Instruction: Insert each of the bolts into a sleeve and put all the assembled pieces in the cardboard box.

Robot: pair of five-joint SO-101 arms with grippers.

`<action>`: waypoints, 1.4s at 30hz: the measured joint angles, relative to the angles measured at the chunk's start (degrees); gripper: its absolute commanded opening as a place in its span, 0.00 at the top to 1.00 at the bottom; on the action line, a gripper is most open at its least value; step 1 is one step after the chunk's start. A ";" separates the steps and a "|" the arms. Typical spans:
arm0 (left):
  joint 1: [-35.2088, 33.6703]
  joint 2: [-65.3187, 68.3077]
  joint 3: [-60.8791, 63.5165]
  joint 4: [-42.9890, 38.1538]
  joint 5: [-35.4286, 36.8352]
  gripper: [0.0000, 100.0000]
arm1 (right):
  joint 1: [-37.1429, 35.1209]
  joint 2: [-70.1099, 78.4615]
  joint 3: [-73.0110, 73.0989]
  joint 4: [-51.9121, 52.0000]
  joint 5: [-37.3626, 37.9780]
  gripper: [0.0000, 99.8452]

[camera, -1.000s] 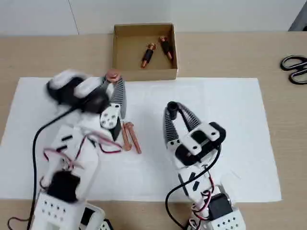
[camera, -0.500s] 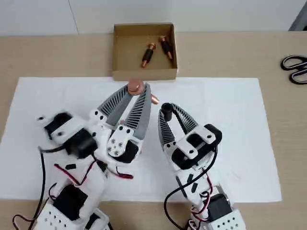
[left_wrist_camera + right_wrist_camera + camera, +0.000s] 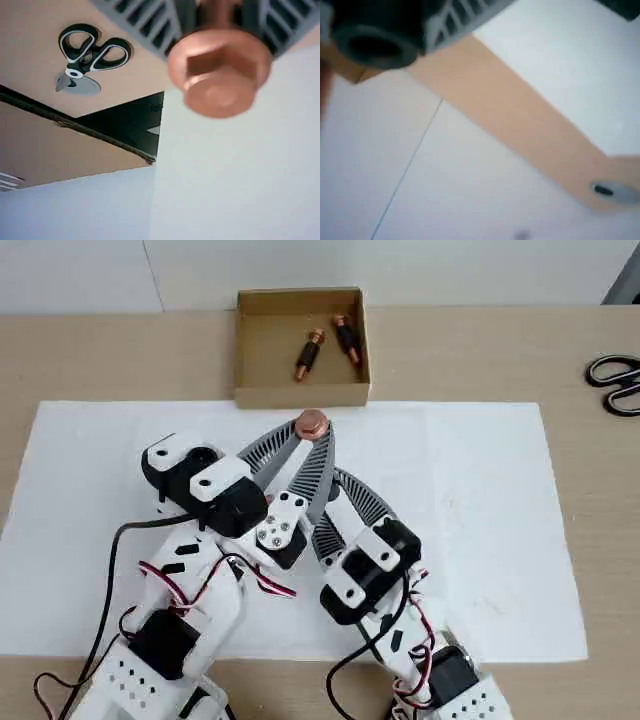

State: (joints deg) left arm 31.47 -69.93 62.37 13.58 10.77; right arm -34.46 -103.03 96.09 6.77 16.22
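Bolt: copper-coloured, hexagonal head

The left arm and right arm are white plastic shells joined by boxy black motors, each ending in ribbed grey fingers. Small screws dot the left arm's white wrist plate. A black cable and thin red, white and black wires loop loosely along each arm.

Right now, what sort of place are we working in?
Probably a lab or office desk set up for small assembly work: a wooden table covered by a white paper sheet, with a cardboard box and scissors lying off to one side.
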 measured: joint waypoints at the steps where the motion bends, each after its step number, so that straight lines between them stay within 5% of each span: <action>1: 0.00 0.00 -0.44 0.70 -0.53 0.99 | 0.26 0.00 0.00 -0.44 0.00 1.00; 9: -1.49 -0.79 -4.66 5.98 -2.11 0.99 | 4.66 0.00 0.09 -1.23 0.00 1.00; 27: 2.37 -0.79 -4.66 4.57 -2.46 0.99 | 4.84 0.00 0.09 -1.23 -8.79 1.00; 42: 2.73 -0.79 3.78 -6.59 -6.77 0.99 | 4.84 0.00 0.09 -1.23 -8.79 1.00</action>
State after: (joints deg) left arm 34.20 -70.73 66.15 6.99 4.00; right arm -29.63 -103.03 96.18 5.54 7.43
